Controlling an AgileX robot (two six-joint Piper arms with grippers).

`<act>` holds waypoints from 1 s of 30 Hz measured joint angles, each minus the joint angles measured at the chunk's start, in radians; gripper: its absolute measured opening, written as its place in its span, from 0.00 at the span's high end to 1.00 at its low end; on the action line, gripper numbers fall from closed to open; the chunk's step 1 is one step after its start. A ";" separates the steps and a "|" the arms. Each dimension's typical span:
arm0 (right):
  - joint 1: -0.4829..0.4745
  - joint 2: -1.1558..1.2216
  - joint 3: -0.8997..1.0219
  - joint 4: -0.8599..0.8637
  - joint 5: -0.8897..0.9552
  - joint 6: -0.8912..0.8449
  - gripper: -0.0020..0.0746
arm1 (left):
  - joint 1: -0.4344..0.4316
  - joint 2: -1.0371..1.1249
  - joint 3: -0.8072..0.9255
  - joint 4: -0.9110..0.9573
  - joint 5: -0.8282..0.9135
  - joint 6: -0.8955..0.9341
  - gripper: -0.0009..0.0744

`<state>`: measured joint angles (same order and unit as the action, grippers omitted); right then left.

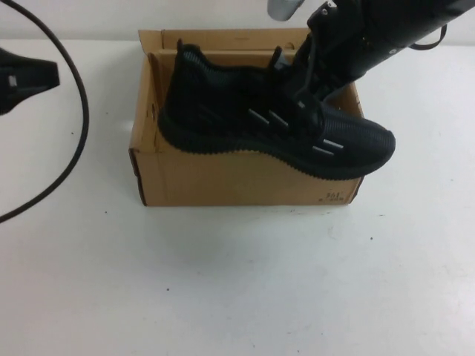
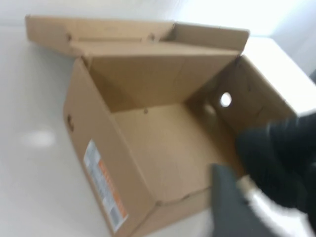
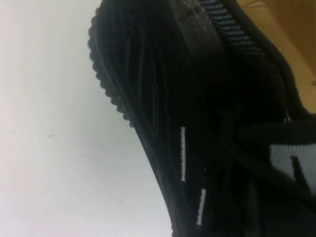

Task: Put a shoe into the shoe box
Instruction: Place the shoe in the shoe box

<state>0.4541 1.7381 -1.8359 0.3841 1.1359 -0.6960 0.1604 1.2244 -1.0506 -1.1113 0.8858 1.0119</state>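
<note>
Worktop (image 1: pixel 237 282): white and plain, carrying the shoe box; a black cable (image 1: pixel 70 96) curved across its left part.
Shoe box (image 1: pixel 245 182): brown corrugated cardboard, open, its hinged lid folded back on the far side; small dark print sat at the front right corner (in the left wrist view a white and orange label (image 2: pixel 103 185) showed on one outer wall, and a round hole in another).
Shoe (image 1: pixel 274 119): black knit sneaker with short white dash marks, held above the open box, heel over the left part and toe jutting past the front right corner; whether the sole touched the rim could not be told.
Right gripper (image 1: pixel 323 44): at the shoe's laced opening, over the box's far right; jaws shut.
Left gripper (image 1: pixel 30 78): at the far left edge, well apart from the box; its jaws could not be made out.
</note>
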 joint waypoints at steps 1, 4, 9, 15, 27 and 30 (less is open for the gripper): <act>-0.012 0.010 -0.014 0.000 0.000 0.000 0.96 | 0.010 0.000 0.000 0.012 0.014 -0.003 0.68; -0.034 0.057 -0.088 -0.002 0.005 -0.002 0.96 | 0.021 0.000 0.000 0.032 0.053 -0.007 0.90; -0.046 0.185 -0.301 -0.010 0.071 -0.057 0.96 | 0.021 0.000 0.000 0.056 0.115 -0.016 0.98; -0.046 0.379 -0.559 -0.020 0.111 -0.133 0.96 | 0.021 0.000 0.019 0.069 0.144 -0.031 0.99; -0.046 0.633 -0.695 -0.041 0.015 -0.149 0.96 | 0.021 0.000 0.020 0.071 0.148 -0.033 0.99; -0.046 0.660 -0.695 -0.042 -0.013 -0.149 0.96 | 0.021 0.000 0.020 0.071 0.148 -0.033 0.99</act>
<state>0.4081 2.3979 -2.5312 0.3418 1.1234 -0.8448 0.1815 1.2244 -1.0305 -1.0399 1.0342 0.9787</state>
